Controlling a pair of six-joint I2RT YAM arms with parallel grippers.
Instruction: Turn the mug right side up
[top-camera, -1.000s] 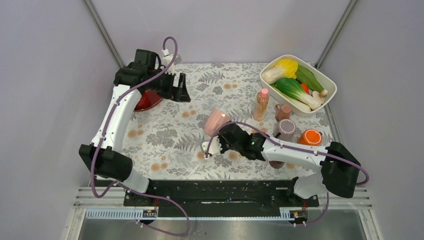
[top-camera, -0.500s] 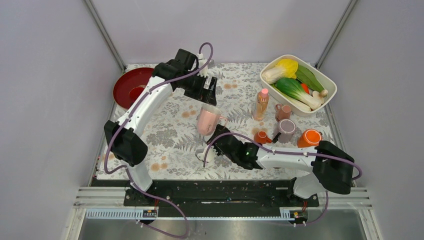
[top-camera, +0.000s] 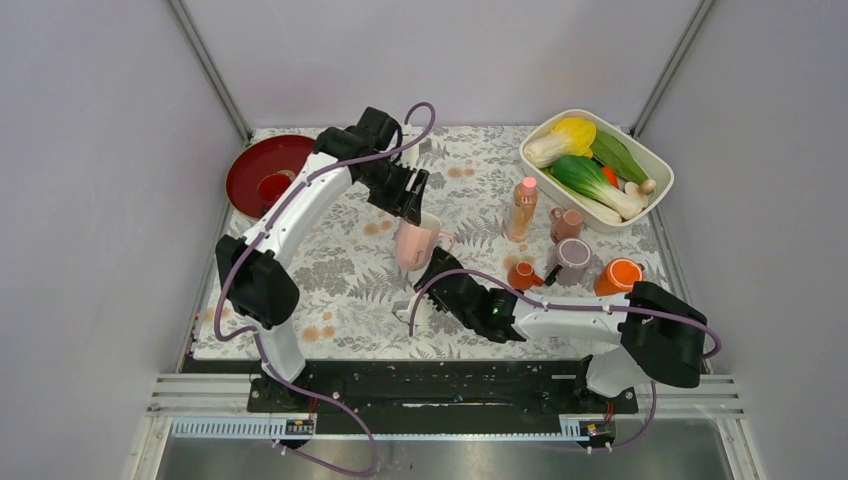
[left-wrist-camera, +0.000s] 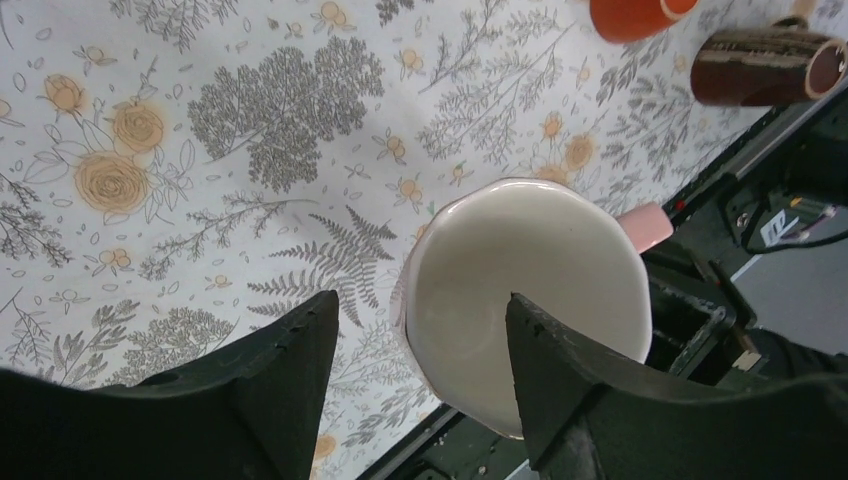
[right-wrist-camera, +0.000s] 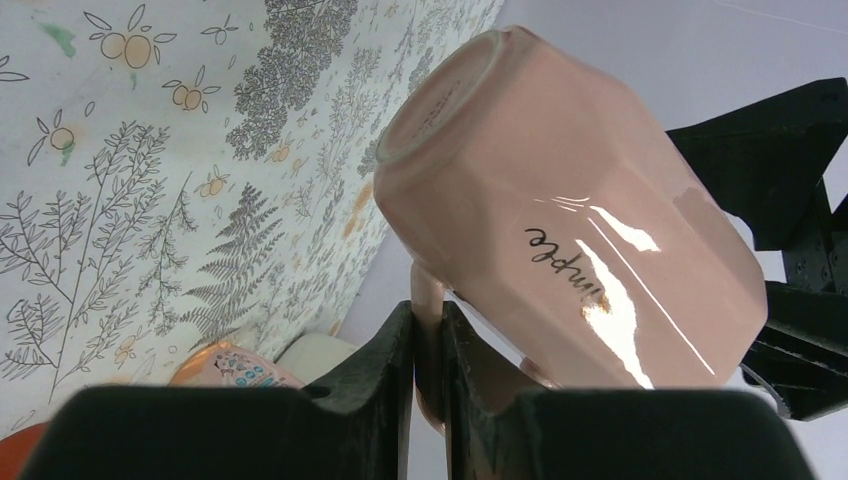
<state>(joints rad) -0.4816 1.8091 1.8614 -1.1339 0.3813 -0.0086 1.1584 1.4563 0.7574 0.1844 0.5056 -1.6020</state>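
Just left of the bottle (top-camera: 524, 208), the mug (top-camera: 415, 243) sits tilted, mouth up, its handle clamped in the right gripper (right-wrist-camera: 428, 320). The left gripper (left-wrist-camera: 420, 310) hangs over the rim, jaws apart, straddling the mug's wall.

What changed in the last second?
The left gripper moved a short way down and across to the mug, its jaws now straddling the rim. The right gripper tipped the mug roughly upright and still holds its handle. Bottle and vegetable tub unmoved.
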